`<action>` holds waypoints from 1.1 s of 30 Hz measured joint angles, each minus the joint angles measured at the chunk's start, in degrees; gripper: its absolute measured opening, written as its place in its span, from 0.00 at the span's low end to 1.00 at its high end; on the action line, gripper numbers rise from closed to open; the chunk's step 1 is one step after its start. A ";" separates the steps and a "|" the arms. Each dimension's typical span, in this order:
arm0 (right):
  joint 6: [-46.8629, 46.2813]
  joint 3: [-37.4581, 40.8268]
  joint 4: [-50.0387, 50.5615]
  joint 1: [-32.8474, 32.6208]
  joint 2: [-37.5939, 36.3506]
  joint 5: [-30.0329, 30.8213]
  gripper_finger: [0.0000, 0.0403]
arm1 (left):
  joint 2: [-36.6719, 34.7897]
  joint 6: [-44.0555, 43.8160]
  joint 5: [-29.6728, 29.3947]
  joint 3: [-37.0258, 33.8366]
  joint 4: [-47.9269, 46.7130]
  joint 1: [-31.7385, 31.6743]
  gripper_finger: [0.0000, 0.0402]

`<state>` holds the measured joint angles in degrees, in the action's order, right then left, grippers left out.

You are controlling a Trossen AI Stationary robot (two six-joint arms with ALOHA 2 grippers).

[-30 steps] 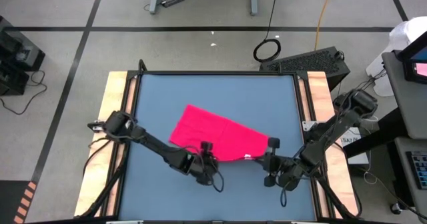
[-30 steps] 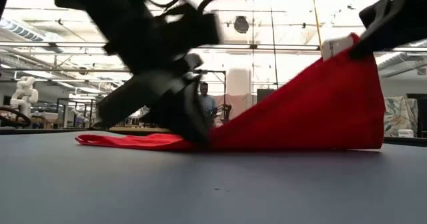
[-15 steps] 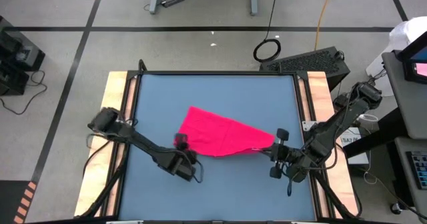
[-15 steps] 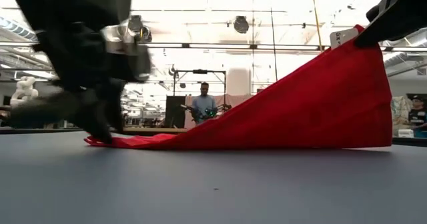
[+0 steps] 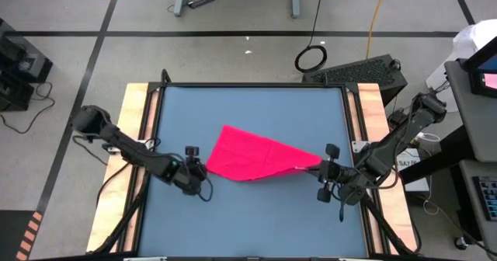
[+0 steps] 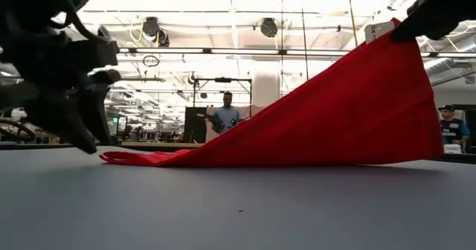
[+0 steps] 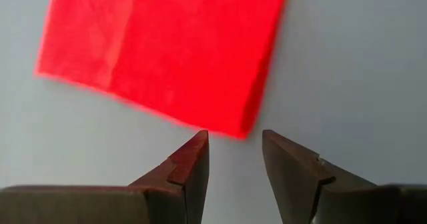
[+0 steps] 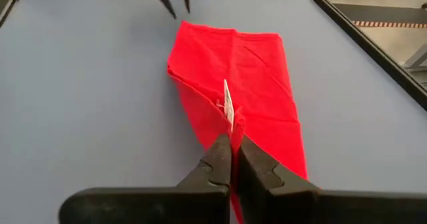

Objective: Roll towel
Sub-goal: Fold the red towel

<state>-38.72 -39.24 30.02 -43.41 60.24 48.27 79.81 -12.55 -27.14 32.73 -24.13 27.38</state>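
Nearest the counter's front edge, right hand (image 8: 231, 159) clenched on the towel (image 5: 252, 156) at its tagged corner – white tag (image 8: 227, 104) sticking up just above the fingertips – and holding that corner lifted clear of the blue counter (image 5: 248, 109). From there, red cloth sloping down in a taut sheet to a far end lying flat. Left hand (image 7: 233, 159) just beside that low end, fingers parted, gripping nothing, the towel edge just ahead of the tips. Farther off, beyond the counter, a person (image 6: 226, 116) standing in the room. Risks as judged: single-corner grip slipping under tension – or the flat end dragging across the smooth counter instead of rolling, since nothing pins it.
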 joint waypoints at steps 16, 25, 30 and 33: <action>-1.62 0.00 2.01 1.06 -1.13 -0.41 0.00 | 3.33 22.09 -1.53 -1.29 6.11 -0.45 0.36; -2.64 0.00 2.06 1.06 -1.12 -1.09 0.00 | 4.21 28.45 0.37 -1.21 7.94 -2.02 0.35; -2.69 0.00 2.03 1.06 -1.11 -2.10 0.00 | 4.16 32.38 3.51 -1.14 8.91 -4.48 0.26; -2.69 0.00 1.99 1.06 -1.11 -2.12 0.00 | 4.18 33.76 4.47 -1.14 9.34 -5.88 0.20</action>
<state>-41.41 -39.24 32.01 -42.35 59.13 46.15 83.99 21.21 -22.68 31.59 -14.79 21.50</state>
